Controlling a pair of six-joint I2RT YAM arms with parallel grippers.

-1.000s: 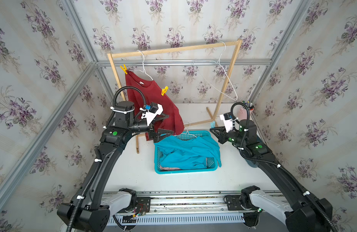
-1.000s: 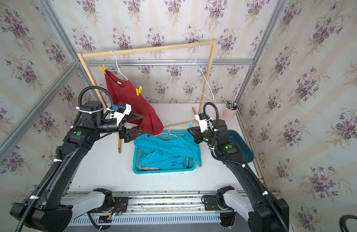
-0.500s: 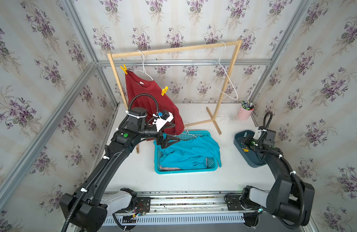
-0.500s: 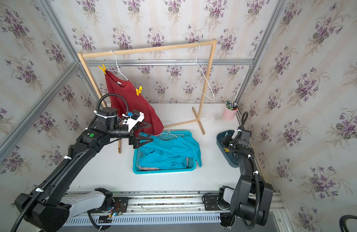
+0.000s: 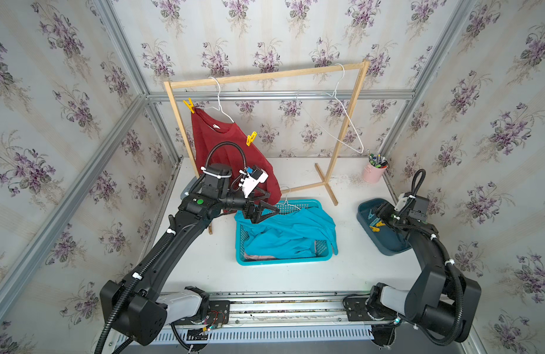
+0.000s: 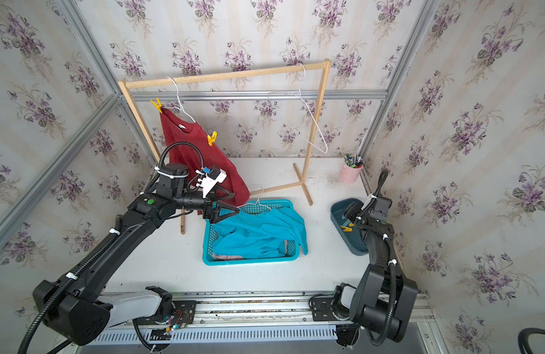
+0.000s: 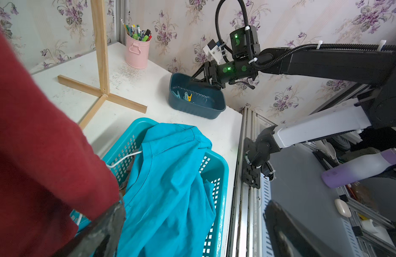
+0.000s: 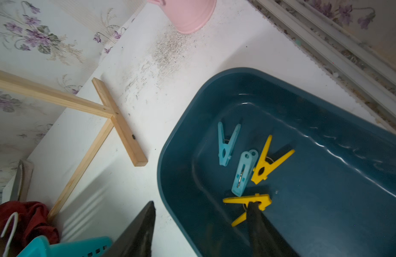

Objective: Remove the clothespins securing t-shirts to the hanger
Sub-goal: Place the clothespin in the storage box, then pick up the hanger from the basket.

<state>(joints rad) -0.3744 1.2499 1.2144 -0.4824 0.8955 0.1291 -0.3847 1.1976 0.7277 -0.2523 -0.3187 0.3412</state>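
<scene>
Four clothespins [image 8: 243,172] in bin [image 8: 326,211], right wrist, two on t-shirt [image 5: 222,147], top views

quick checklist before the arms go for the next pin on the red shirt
1. right gripper open over the bin: ok
2. yellow pin in the bin and clear of that gripper: cannot tell, it lies against one fingertip
3. left gripper open and empty: ok
4. red shirt free of pins: not ok, upper pin and lower pin are clipped on
5. turquoise shirt down in the basket: ok
</scene>
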